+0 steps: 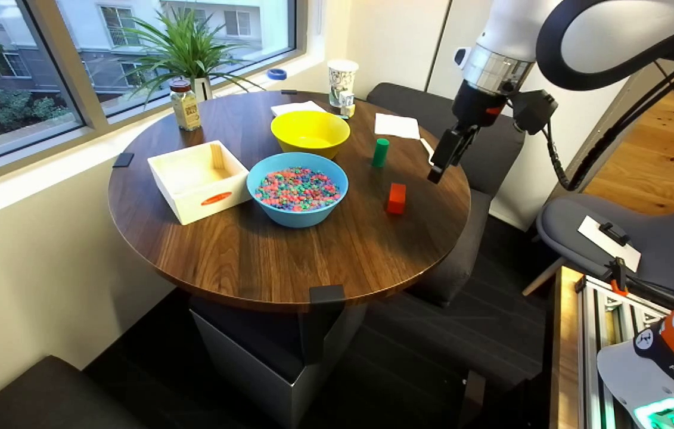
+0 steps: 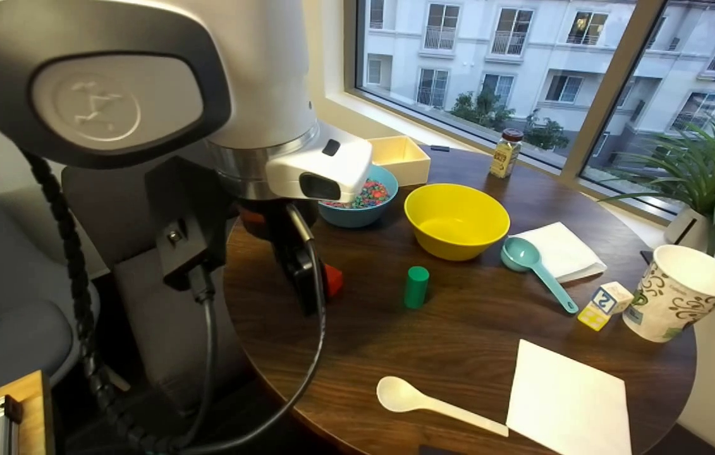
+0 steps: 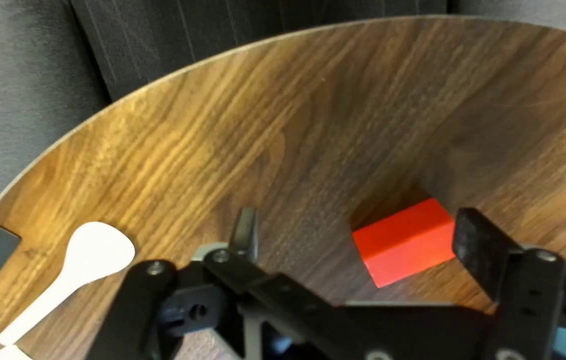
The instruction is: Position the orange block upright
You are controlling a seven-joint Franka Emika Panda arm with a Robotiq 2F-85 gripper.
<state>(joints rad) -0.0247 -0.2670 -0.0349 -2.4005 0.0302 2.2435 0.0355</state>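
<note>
The orange block (image 1: 396, 198) is a small red-orange block lying on its long side on the round wooden table. It shows partly behind the gripper in an exterior view (image 2: 334, 280). In the wrist view the block (image 3: 403, 242) appears between the fingers, nearer the right finger, which covers its right end a little. My gripper (image 3: 358, 234) is open with nothing in it. In an exterior view the gripper (image 1: 445, 161) is above the table, apart from the block, toward the table's edge.
A green cylinder (image 1: 380, 153) stands upright near the block. A blue bowl of beads (image 1: 296, 218), a yellow bowl (image 2: 452, 243) and a wooden box (image 1: 199, 196) stand farther off. A white spoon (image 2: 401, 395) and a paper napkin (image 2: 569, 398) lie near the edge.
</note>
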